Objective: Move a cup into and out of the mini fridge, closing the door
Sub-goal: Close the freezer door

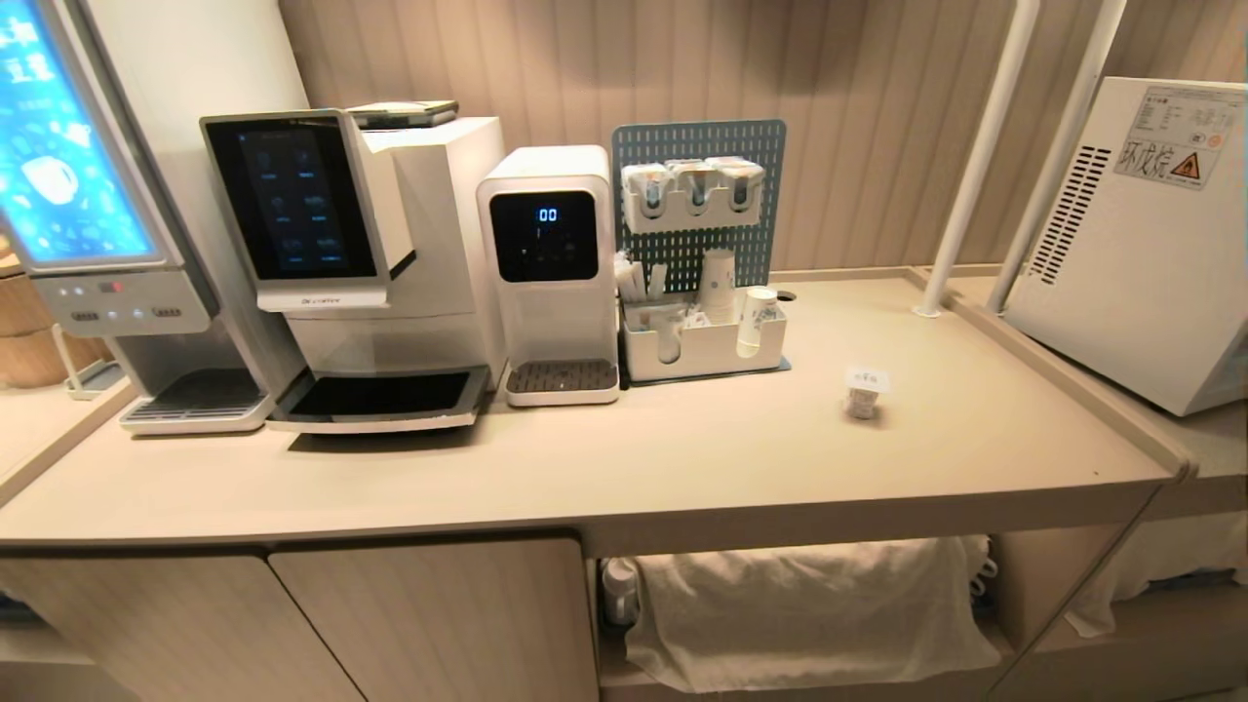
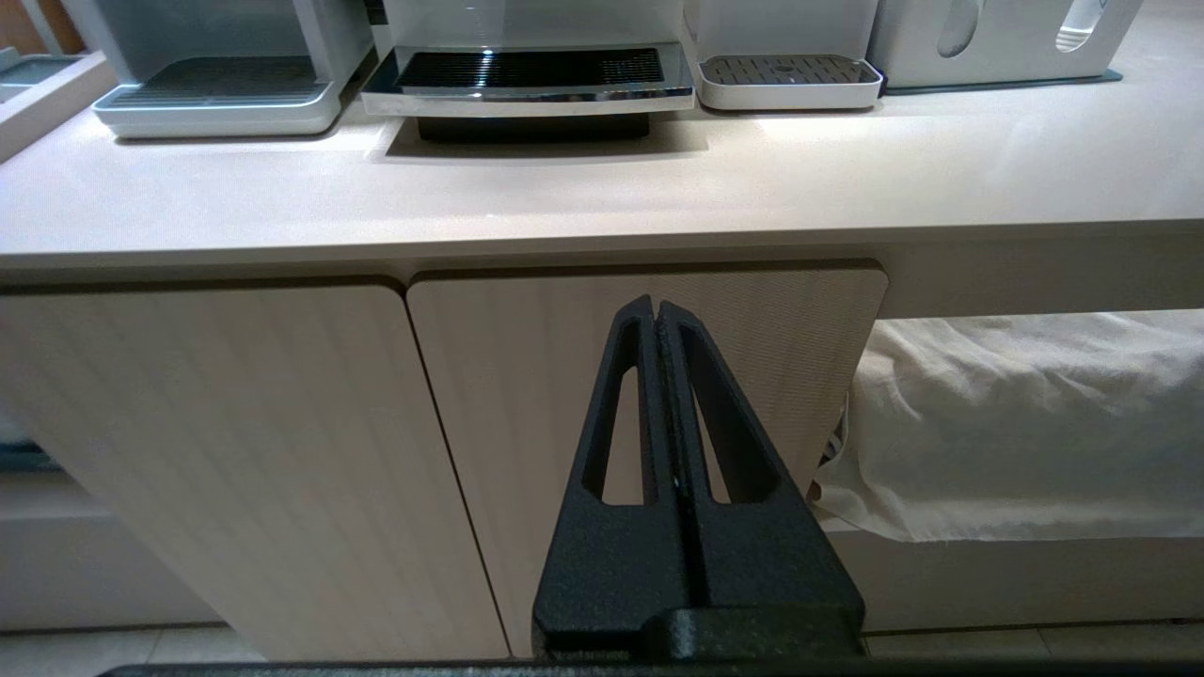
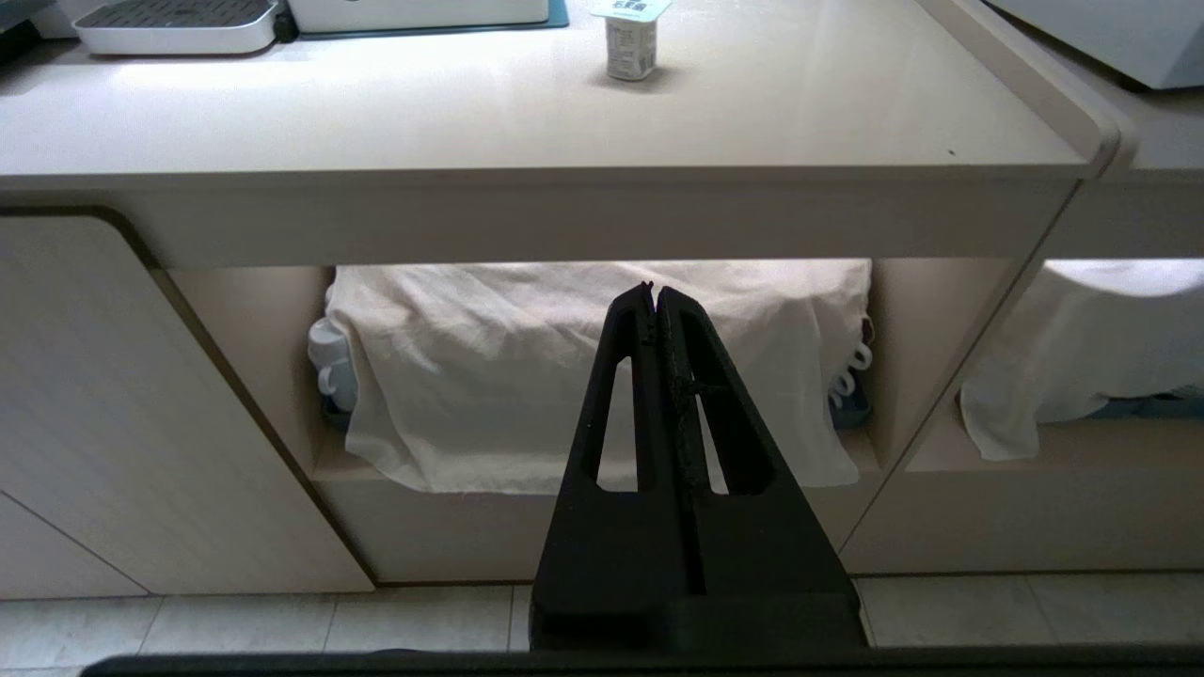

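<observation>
A tapered white paper cup (image 1: 719, 281) with a faint print stands in the white organizer (image 1: 702, 356) at the back of the counter. At the far right, on a lower ledge, sits the boxy white mini fridge (image 1: 1136, 253), showing a vented side and a warning label. Its door is out of view. Neither arm shows in the head view. My left gripper (image 2: 657, 306) is shut and empty in front of a cabinet door (image 2: 564, 376) below the counter. Facing the open shelf with a white cloth (image 3: 527, 376), my right gripper (image 3: 653, 290) is also shut and empty.
Three white drink machines (image 1: 380, 253) line the back left of the counter (image 1: 682, 468). A small lidded white pot (image 1: 865, 392) stands alone at mid right. Two white poles (image 1: 975, 166) rise between the counter and the fridge. A blue pegboard (image 1: 697, 146) backs the organizer.
</observation>
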{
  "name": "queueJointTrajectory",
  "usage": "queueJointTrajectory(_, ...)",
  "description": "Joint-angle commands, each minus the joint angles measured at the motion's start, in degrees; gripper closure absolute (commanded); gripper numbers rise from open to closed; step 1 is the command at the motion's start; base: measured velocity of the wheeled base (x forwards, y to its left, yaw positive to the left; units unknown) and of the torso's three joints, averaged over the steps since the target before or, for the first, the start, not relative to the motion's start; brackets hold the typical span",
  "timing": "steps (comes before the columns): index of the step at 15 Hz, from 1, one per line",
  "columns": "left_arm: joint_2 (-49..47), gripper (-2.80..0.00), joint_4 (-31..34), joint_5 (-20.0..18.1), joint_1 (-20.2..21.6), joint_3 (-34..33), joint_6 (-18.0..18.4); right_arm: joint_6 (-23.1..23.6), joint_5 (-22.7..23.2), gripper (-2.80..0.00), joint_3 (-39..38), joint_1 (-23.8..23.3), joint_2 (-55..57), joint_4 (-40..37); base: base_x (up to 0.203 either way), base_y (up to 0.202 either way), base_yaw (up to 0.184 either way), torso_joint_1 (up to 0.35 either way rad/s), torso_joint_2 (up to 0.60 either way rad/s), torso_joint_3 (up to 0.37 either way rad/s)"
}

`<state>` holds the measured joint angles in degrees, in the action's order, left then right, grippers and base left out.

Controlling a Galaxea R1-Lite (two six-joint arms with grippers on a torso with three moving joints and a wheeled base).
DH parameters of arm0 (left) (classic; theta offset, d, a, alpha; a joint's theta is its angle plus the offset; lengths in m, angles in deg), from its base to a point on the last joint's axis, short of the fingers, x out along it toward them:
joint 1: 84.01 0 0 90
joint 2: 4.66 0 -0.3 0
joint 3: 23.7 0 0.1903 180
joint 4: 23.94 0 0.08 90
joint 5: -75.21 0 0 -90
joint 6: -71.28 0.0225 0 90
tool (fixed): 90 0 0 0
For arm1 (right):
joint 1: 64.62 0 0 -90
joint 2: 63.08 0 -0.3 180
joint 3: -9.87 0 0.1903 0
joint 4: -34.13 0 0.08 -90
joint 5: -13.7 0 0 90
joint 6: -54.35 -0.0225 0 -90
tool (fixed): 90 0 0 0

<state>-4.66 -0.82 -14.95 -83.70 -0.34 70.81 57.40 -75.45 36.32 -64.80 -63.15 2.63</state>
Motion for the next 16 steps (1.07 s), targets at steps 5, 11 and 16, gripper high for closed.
queueJointTrajectory(5, -0.09, 0.00, -0.11, -0.02, 0.05, -0.09, 0.55, 0.03, 0.03, 0.00, -0.01, 0.01, 0.07, -0.13, -0.021, 0.000, 0.001, 0.000, 0.00, 0.001)
queueJointTrajectory(11, -0.09, 0.00, -0.11, -0.02, 0.05, -0.09, 0.55, 0.47, 0.38, 0.00, -0.10, -0.08, 0.07, 0.13, 0.001, -0.170, 0.002, 0.001, 0.00, 0.001)
queueJointTrajectory(16, -0.09, 0.00, -0.11, -0.02, 0.05, -0.09, 0.38, 0.82, 0.38, 0.00, -0.10, -0.08, 0.07, 0.13, 0.000, -0.192, -0.002, 0.003, 0.00, 0.001)
